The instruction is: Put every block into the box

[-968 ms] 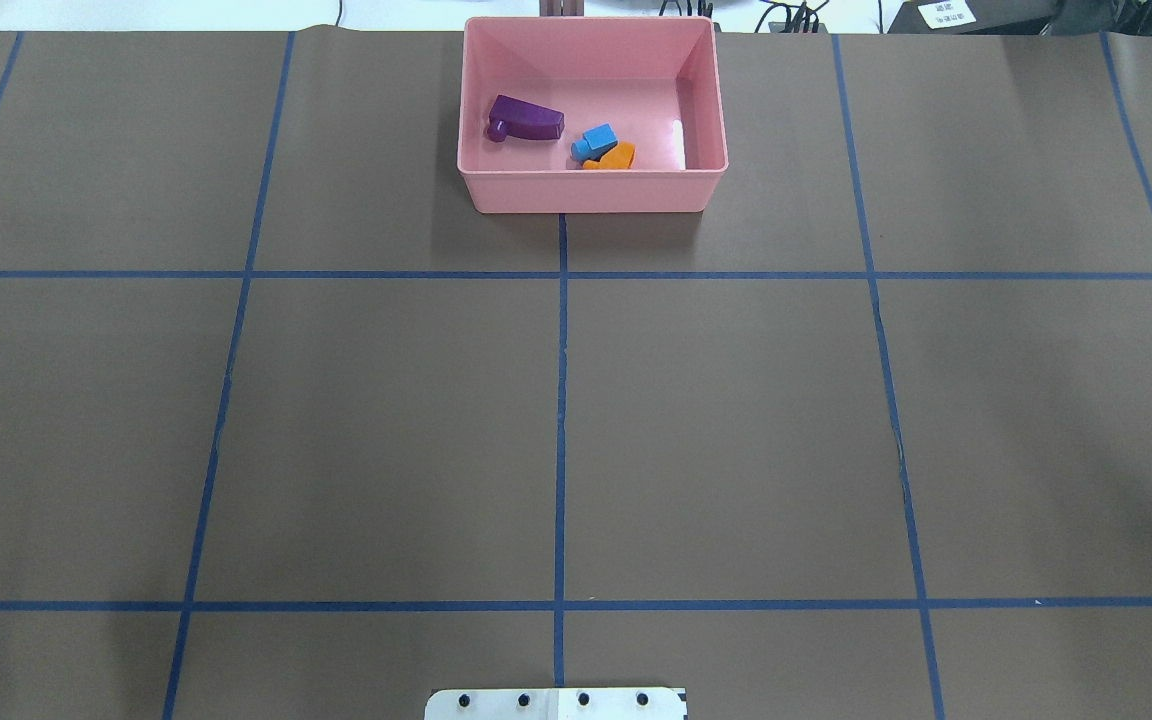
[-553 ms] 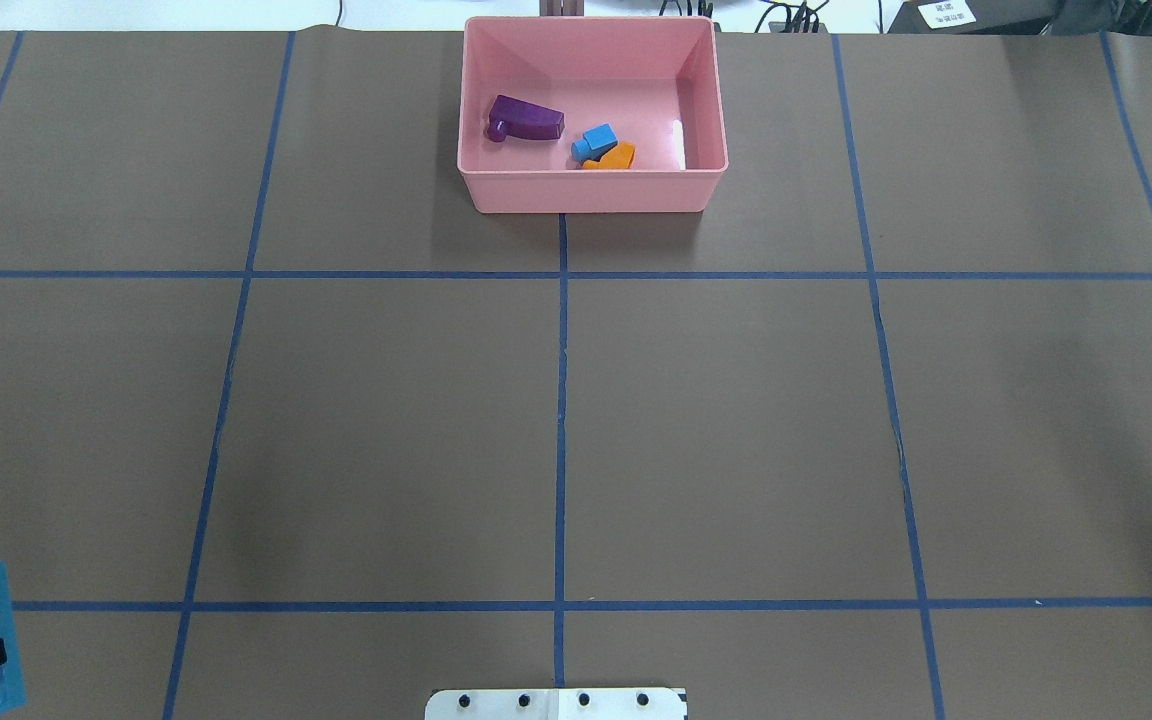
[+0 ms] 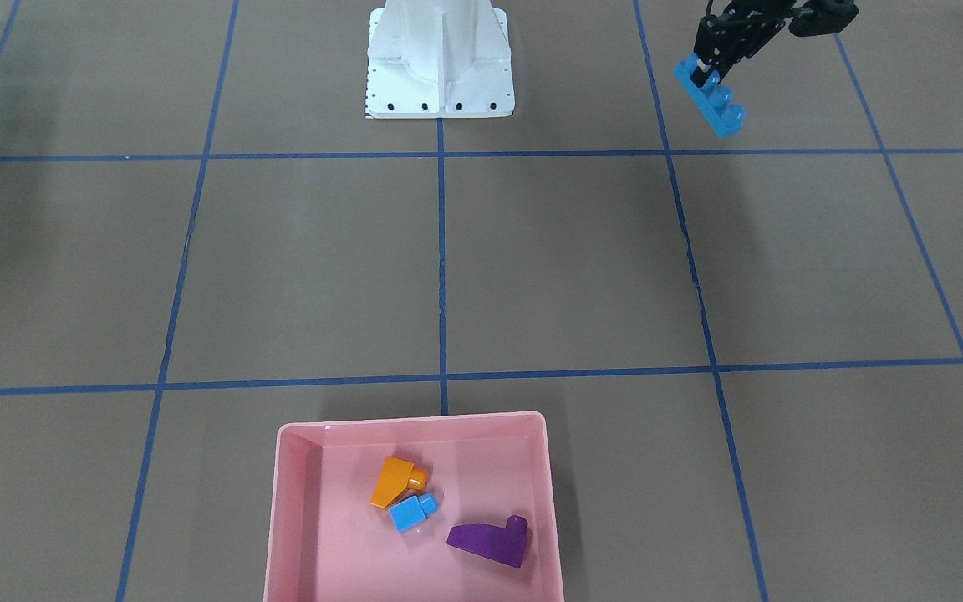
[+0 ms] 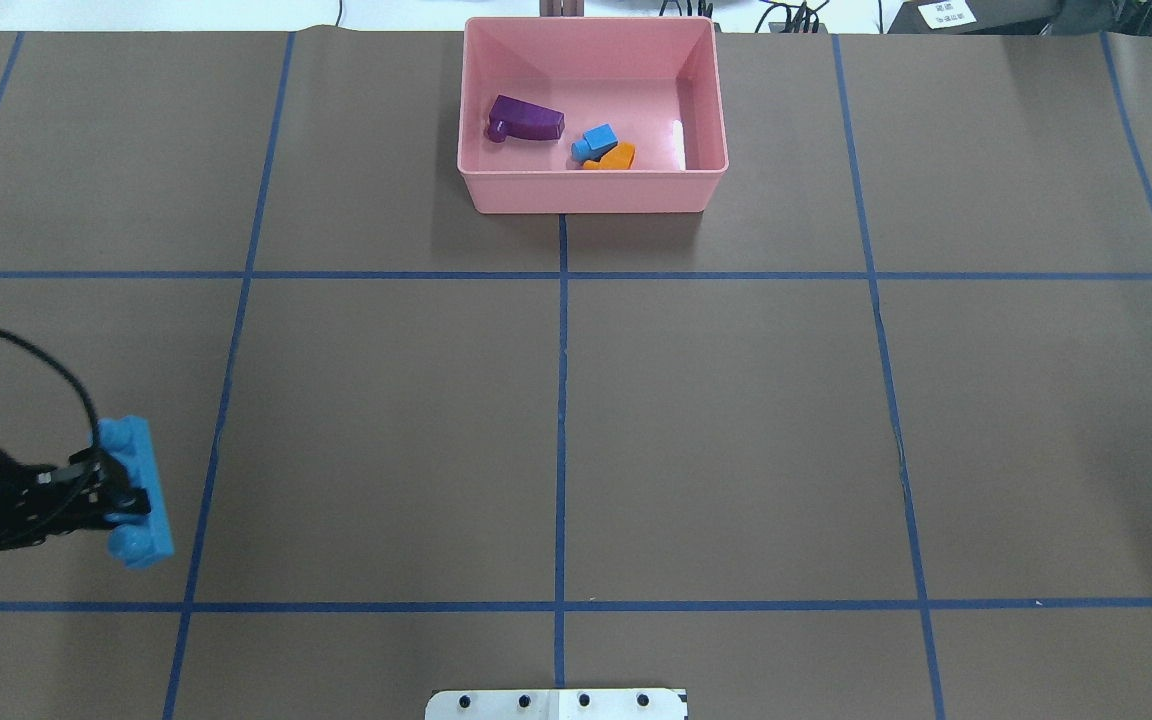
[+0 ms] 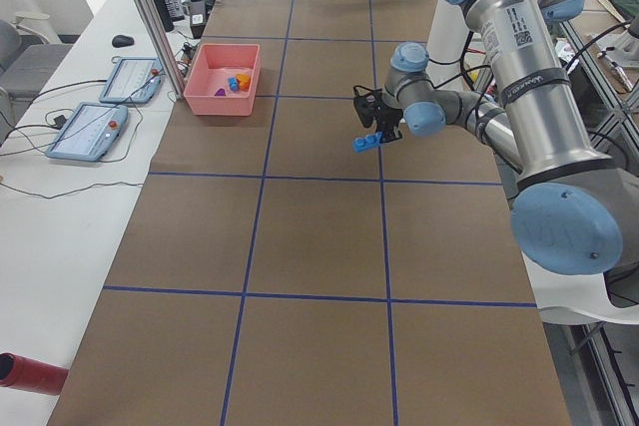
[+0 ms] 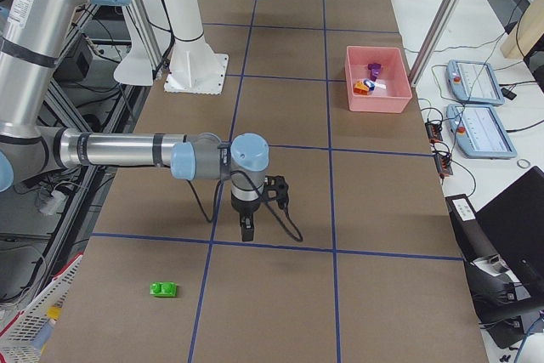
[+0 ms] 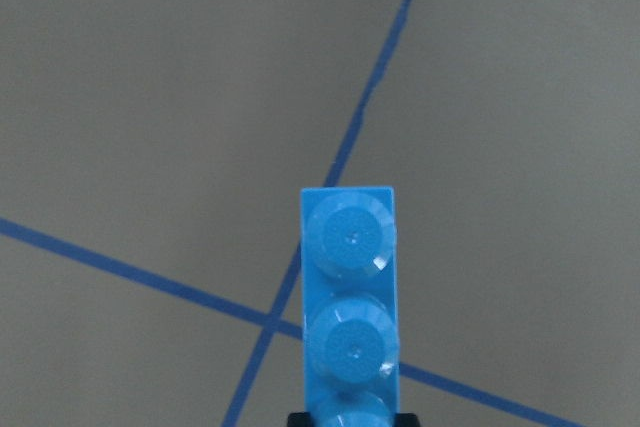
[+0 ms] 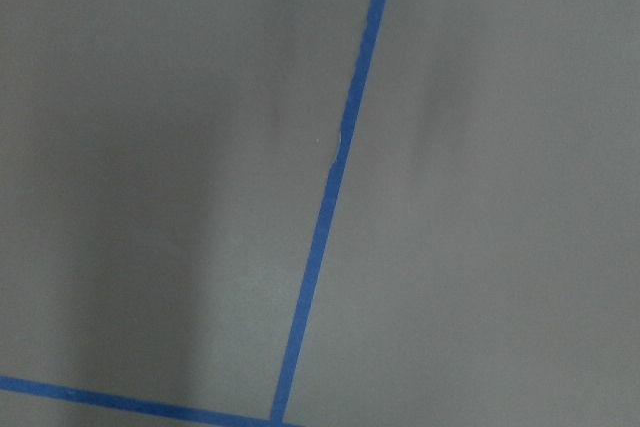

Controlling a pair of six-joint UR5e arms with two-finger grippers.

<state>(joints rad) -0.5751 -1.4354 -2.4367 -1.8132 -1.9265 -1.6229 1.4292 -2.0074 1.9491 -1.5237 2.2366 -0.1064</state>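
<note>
My left gripper (image 4: 118,492) is shut on the long blue four-stud brick (image 4: 134,490) and holds it above the table's left side; the brick also shows in the front view (image 3: 711,99) and the left wrist view (image 7: 350,307). The pink box (image 4: 591,192) stands far off at the back centre. In it lie the purple wedge (image 4: 526,118), the small blue cube (image 4: 596,140) and the orange sloped brick (image 4: 616,157). The green two-stud brick (image 6: 163,290) lies on the table beyond my right gripper (image 6: 246,231), which shows only in the exterior left and right views; I cannot tell if it is open.
The white metal robot base (image 3: 440,58) stands at the near centre edge. Blue tape lines cross the brown table cover. A red cylinder (image 5: 30,371) lies on the white side bench, with tablets (image 5: 95,132) beside the box.
My left gripper has come in from the lower left edge of the overhead view and moved forward and right, carrying the long blue brick. The box and its bricks have not moved.
</note>
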